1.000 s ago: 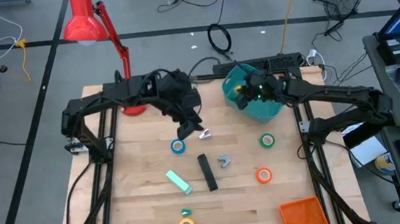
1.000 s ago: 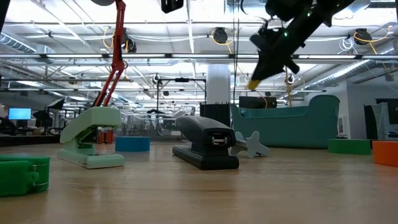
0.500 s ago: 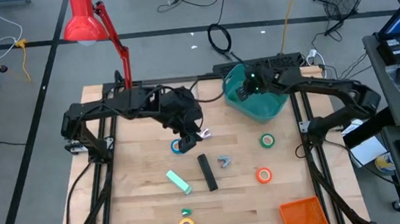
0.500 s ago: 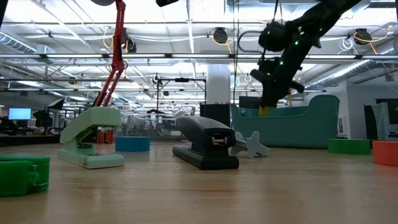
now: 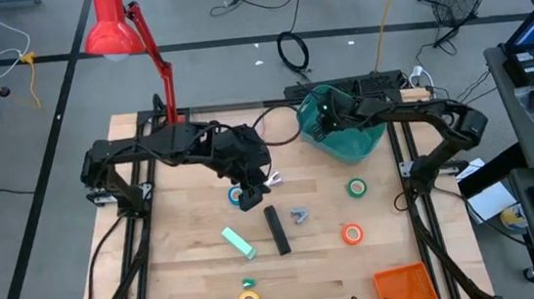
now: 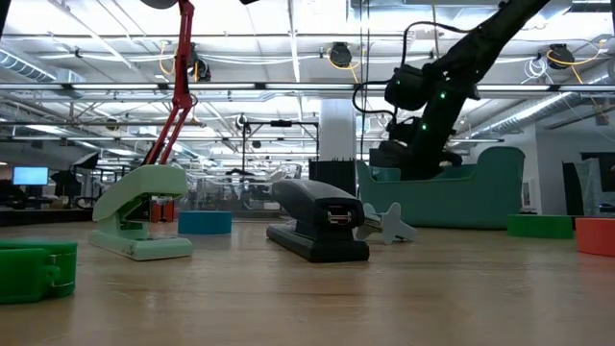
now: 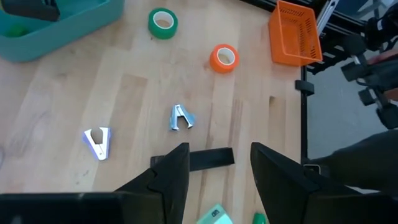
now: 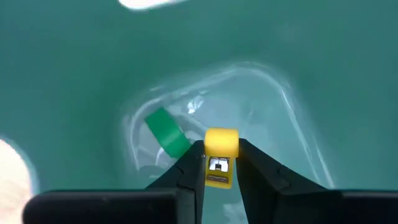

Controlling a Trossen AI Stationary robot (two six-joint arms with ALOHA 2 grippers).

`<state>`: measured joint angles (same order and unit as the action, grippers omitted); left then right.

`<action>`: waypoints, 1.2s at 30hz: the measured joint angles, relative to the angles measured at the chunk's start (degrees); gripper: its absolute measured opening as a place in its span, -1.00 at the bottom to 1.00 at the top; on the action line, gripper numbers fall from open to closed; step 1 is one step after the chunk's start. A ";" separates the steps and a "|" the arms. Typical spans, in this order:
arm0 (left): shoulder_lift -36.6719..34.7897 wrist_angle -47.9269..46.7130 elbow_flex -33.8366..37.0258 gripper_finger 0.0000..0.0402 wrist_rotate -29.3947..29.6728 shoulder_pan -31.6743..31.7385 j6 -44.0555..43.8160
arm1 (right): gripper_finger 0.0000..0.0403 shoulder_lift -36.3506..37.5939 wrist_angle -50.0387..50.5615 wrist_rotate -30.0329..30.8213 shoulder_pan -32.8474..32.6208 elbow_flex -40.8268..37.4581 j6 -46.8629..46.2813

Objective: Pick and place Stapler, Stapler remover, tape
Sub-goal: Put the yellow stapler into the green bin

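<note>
Your right gripper (image 8: 217,163) pinches a small yellow block (image 8: 220,149) inside the teal bin (image 8: 298,68); release low. Left gripper (image 7: 219,168) hovers spread above the stapler (image 7: 209,158).

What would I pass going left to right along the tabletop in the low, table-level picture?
Green block → mint green stapler → blue tape roll → black stapler → silver staple remover → teal bin → green tape roll → orange tape roll.

Four tape rolls (image 5: 356,188), two staplers (image 5: 276,229), two removers (image 5: 299,215).
</note>
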<state>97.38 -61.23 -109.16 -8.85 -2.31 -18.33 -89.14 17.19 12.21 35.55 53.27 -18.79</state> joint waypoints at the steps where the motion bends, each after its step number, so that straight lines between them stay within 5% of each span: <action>1: 0.00 -0.07 -0.01 -0.13 0.18 -0.21 -0.22 | -0.69 0.00 -0.12 0.18 0.00 -0.42 0.00; 14: 0.00 -0.27 0.02 -0.13 0.49 -1.13 -0.87 | -0.66 0.80 -3.28 -1.22 -0.05 -7.72 -4.41; 36: 0.00 -0.22 0.04 -0.13 0.93 0.16 0.31 | -0.47 0.72 -2.27 -4.90 -3.06 -8.02 -4.50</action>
<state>97.38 -61.45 -109.12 -7.91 -2.15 -18.02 -88.42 14.92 7.31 32.49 45.25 -23.29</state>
